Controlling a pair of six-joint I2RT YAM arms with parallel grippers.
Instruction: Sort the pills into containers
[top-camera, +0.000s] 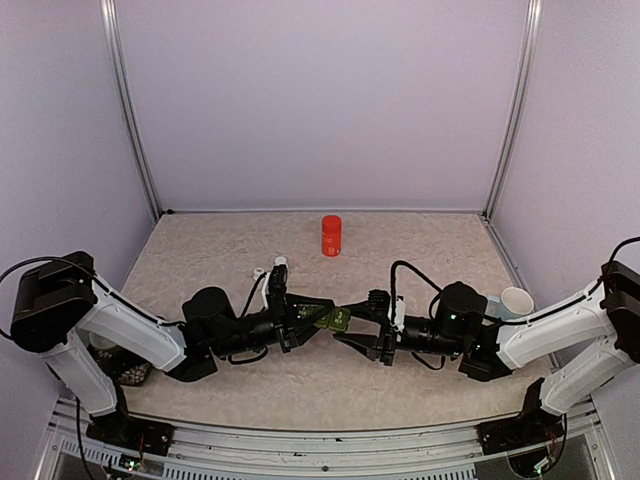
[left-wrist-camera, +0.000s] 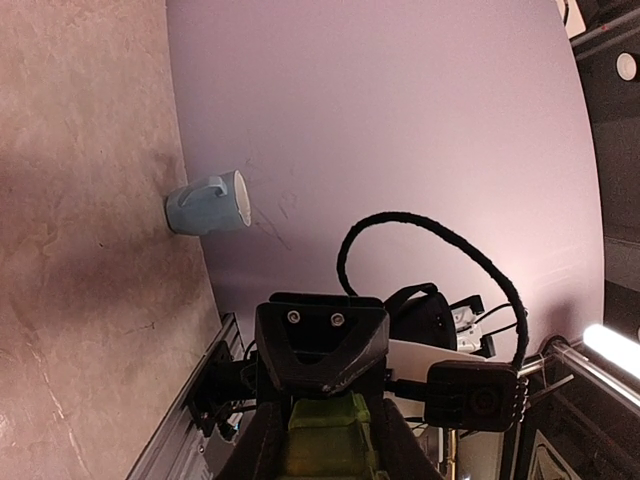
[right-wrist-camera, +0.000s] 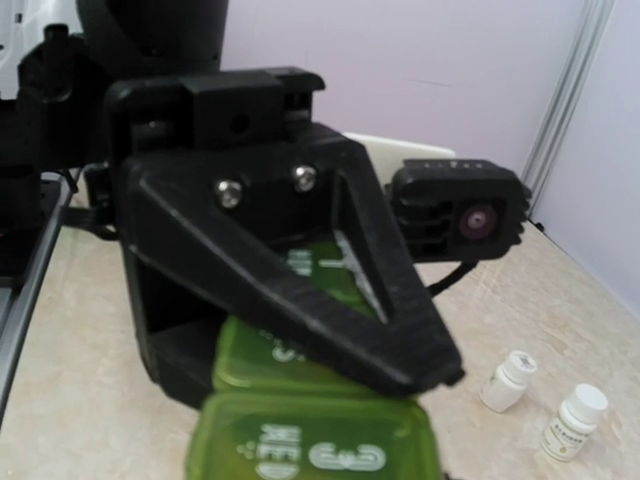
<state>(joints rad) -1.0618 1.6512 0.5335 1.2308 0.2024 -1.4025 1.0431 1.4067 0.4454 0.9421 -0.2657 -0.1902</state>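
The green containers (top-camera: 337, 319), a short strip with closed lids, hang above the table's middle between the two arms. My left gripper (top-camera: 318, 318) is shut on the strip's left end. In the left wrist view the strip (left-wrist-camera: 325, 430) sits tight between both fingers (left-wrist-camera: 250, 455). My right gripper (top-camera: 353, 323) faces it from the right, its jaws spread on either side of the strip's other end. The right wrist view shows the lettered lids (right-wrist-camera: 310, 445) under the left gripper's black finger (right-wrist-camera: 300, 290). No loose pills show in any view.
A red bottle (top-camera: 331, 235) stands at the back centre. Two small white bottles (top-camera: 280, 265) stand behind the left gripper and show on the table in the right wrist view (right-wrist-camera: 508, 380). A pale blue mug (top-camera: 515, 300) stands at the right, beside the right arm.
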